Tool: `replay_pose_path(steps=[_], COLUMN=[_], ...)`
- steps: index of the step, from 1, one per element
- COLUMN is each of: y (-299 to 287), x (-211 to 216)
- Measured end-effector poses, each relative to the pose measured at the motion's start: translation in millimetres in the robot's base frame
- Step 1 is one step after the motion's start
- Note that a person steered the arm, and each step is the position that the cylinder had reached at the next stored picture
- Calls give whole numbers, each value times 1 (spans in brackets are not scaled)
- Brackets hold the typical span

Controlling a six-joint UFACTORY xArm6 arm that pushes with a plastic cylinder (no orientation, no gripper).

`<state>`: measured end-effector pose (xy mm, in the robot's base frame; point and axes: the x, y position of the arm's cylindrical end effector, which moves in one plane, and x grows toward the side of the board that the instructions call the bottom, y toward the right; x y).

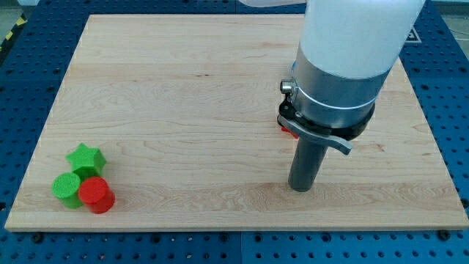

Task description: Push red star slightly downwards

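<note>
Only a small red sliver of a block (287, 130), probably the red star, shows behind the arm's grey body at the view's right of centre; its shape is hidden. My tip (301, 188) rests on the wooden board (183, 88), below that red sliver and a little to its right. At the view's lower left stand a green star (85, 159), a green cylinder (67, 190) and a red cylinder (96, 195), close together and far from my tip.
The arm's wide white and grey body (344, 66) covers the board's upper right part. The board lies on a blue perforated table (22, 88); its bottom edge runs just below the lower-left blocks.
</note>
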<state>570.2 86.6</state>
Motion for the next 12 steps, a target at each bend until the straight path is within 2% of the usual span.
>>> replay_pose_path(steps=[2,4,6,8,9,10,11,12], y=[31,31,42,47,48,11,-13,-8], x=[-12,-14,-68,-94,-127,-129,-114,-112])
